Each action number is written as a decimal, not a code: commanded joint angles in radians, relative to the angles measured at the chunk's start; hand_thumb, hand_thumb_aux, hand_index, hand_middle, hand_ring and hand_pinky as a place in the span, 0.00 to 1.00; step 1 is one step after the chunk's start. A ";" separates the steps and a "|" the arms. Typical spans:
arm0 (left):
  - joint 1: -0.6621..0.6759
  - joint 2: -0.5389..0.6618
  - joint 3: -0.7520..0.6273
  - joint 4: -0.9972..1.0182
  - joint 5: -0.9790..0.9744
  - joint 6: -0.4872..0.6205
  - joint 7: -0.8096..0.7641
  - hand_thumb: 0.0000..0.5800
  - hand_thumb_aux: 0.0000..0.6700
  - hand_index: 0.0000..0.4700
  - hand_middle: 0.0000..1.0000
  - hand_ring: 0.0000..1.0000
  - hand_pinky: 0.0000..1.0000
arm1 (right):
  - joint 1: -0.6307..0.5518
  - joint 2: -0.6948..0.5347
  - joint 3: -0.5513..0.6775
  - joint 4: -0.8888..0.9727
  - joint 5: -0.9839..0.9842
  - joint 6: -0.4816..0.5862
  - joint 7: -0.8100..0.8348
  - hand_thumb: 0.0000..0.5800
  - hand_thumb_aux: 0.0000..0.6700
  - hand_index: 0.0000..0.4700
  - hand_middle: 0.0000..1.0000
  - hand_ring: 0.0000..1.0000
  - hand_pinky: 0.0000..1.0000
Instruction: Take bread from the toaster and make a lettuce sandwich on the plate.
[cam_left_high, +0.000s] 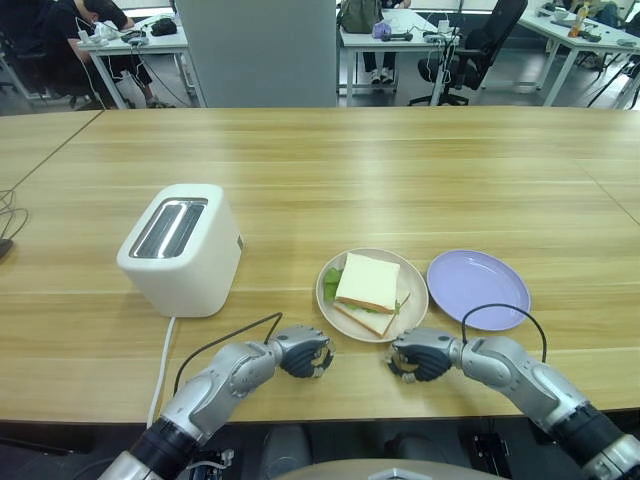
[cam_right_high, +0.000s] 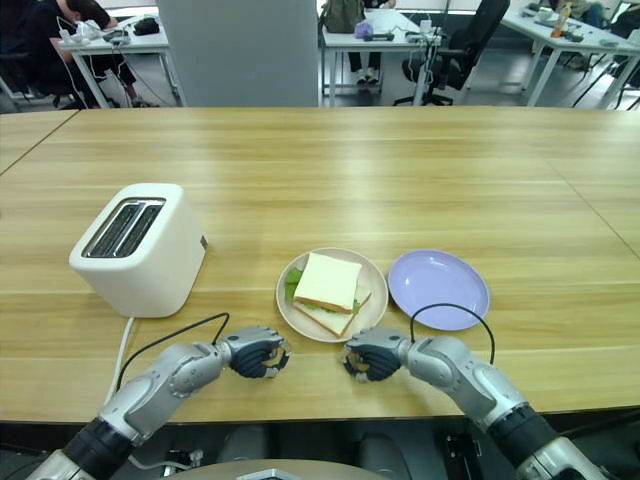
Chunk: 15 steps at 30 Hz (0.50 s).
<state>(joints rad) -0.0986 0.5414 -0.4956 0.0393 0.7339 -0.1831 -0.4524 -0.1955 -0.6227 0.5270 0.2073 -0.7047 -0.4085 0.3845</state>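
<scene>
A white toaster (cam_left_high: 180, 250) stands at the left of the wooden table, its slots showing no bread. To its right a beige plate (cam_left_high: 416, 280) carries a sandwich (cam_left_high: 369, 290): two slices of bread with green lettuce (cam_left_high: 330, 286) poking out at the left. My left hand (cam_left_high: 303, 351) moves low over the table just in front of the plate's left edge, fingers curled, holding nothing. My right hand (cam_left_high: 420, 355) moves in front of the plate's right edge, also curled and holding nothing.
A purple plate (cam_left_high: 478, 288) sits bare to the right of the beige one. The toaster's white cord (cam_left_high: 163, 362) runs to the near table edge. Black cables loop from both wrists. Desks and chairs stand in the room behind.
</scene>
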 joint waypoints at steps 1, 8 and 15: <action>-0.060 -0.038 -0.059 0.183 0.093 0.045 0.042 1.00 1.00 0.98 1.00 1.00 1.00 | -0.084 0.071 0.058 0.194 -0.126 0.033 -0.116 1.00 1.00 0.98 1.00 1.00 1.00; -0.331 -0.165 -0.065 0.577 0.157 0.102 0.312 0.94 0.75 0.73 1.00 1.00 1.00 | -0.355 0.268 0.121 0.552 -0.258 0.085 -0.444 1.00 1.00 0.98 1.00 1.00 1.00; -0.580 -0.245 -0.059 0.963 0.144 0.087 0.593 0.83 0.59 0.58 1.00 1.00 1.00 | -0.511 0.375 0.164 0.823 -0.268 0.076 -0.632 1.00 1.00 0.98 1.00 1.00 1.00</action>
<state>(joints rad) -0.6622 0.3011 -0.5494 0.9331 0.8860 -0.0807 0.0918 -0.7008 -0.2458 0.6749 0.9869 -0.9690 -0.3200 -0.2235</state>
